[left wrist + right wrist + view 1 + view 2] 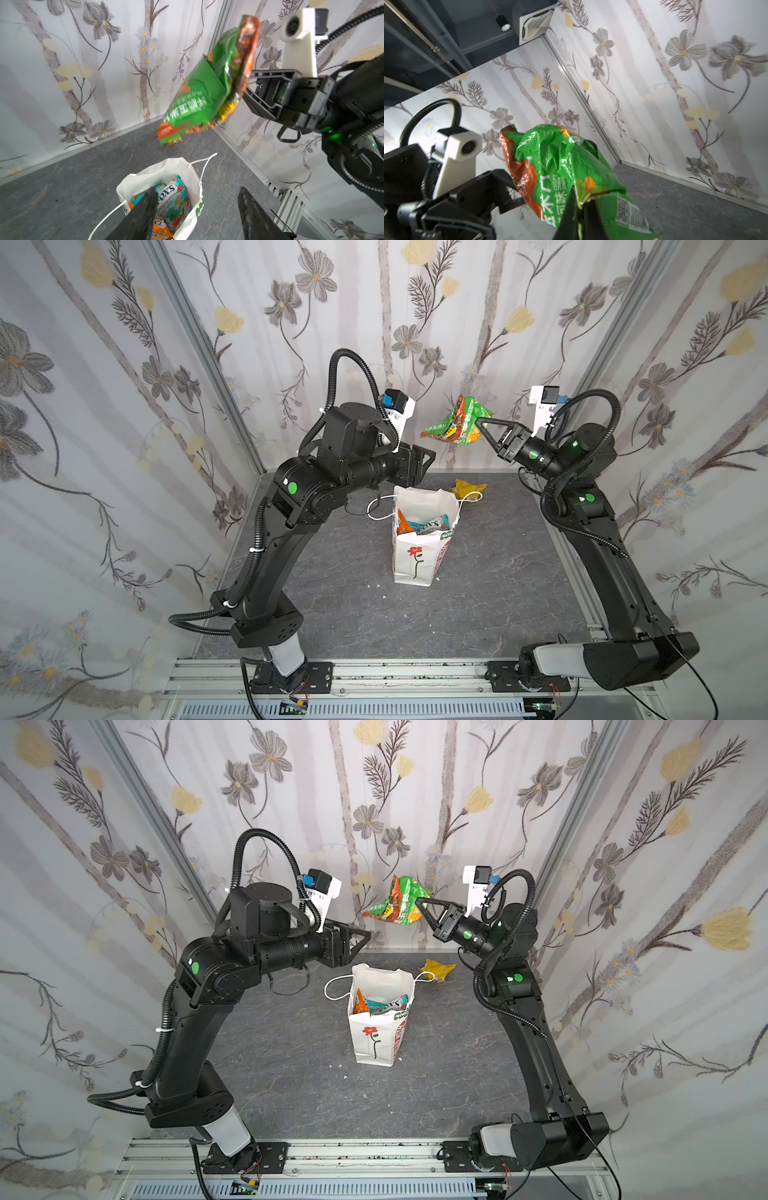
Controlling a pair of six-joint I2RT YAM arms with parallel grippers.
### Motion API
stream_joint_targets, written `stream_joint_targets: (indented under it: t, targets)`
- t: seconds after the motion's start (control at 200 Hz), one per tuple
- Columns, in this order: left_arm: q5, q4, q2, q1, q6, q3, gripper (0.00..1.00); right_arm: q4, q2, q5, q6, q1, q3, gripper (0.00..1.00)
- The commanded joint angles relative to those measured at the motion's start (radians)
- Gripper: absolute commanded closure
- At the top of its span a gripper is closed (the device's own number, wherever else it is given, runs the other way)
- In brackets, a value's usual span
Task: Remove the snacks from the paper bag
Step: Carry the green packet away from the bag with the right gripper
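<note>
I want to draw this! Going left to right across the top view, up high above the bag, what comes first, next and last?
left arm's white camera → green snack packet → right gripper, pinching the packet's edge → right arm's white camera.

Dark grey, stone-look tabletop [316,614] with two things sitting on it

A white paper bag [415,560] with a red flower stands upright around the middle, top open. A crumpled yellow packet [467,488] lies flat behind it toward the back wall, just beside the bag's back right corner. A few tiny white specks [376,585] are scattered near the bag's base.
</note>
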Motion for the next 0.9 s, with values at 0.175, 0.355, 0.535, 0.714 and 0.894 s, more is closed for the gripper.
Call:
stream_joint_targets:
  t: [0.175,0.355,0.535,0.714,0.894]
  targets:
    - [-0.011,0.035,-0.052,-0.022,0.127,-0.071,0.25,-0.007,0.115,0.115,0.238,-0.176,-0.040,1.00]
    - [-0.029,0.012,-0.060,-0.032,0.143,-0.081,0.16,-0.035,0.206,0.126,0.226,-0.247,-0.073,1.00]
    - [-0.071,-0.042,-0.083,-0.039,0.146,-0.094,0.11,-0.050,0.315,0.144,0.193,-0.302,-0.085,1.00]
    - [-0.121,-0.020,-0.150,-0.044,0.141,-0.196,0.03,-0.139,0.429,0.237,0.194,-0.335,-0.055,1.00]
    - [-0.141,-0.011,-0.166,-0.043,0.159,-0.213,0.00,-0.156,0.536,0.283,0.287,-0.353,-0.042,1.00]
